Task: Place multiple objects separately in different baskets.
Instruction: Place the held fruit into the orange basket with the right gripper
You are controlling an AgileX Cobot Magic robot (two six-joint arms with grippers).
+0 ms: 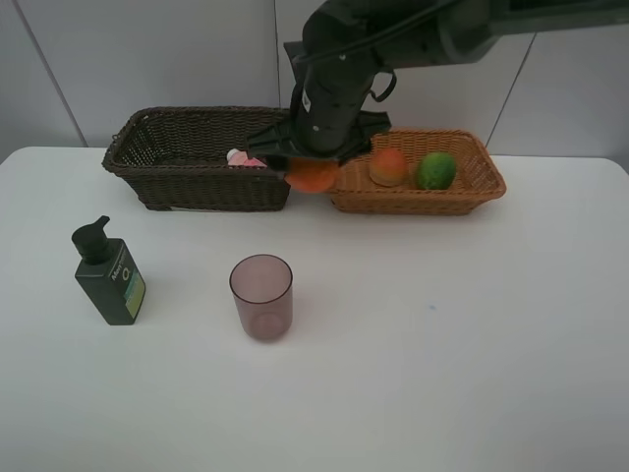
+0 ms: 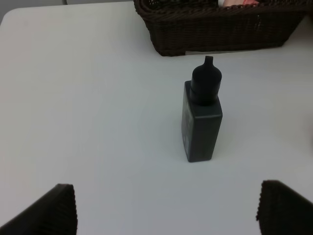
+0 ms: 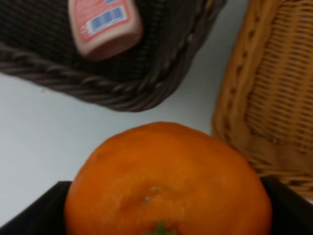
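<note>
My right gripper (image 1: 313, 169) is shut on the orange tangerine (image 1: 312, 176) (image 3: 166, 181), held above the gap between the two baskets. The dark brown basket (image 1: 157, 177) (image 3: 122, 95) holds the small pink bottle (image 1: 242, 157) (image 3: 104, 25). In the light tan basket (image 1: 432, 202) (image 3: 274, 98) lie the red-orange peach (image 1: 388, 167) and the green fruit (image 1: 435, 170). On the table stand the dark green pump bottle (image 1: 108, 273) (image 2: 201, 115) and the mauve cup (image 1: 261, 296). My left gripper (image 2: 164, 210) is open, short of the pump bottle; it does not show in the high view.
The white table (image 1: 442, 334) carries everything; its back edge runs behind the baskets against a pale wall. The right arm (image 1: 393, 39) reaches in from the upper right over the tan basket.
</note>
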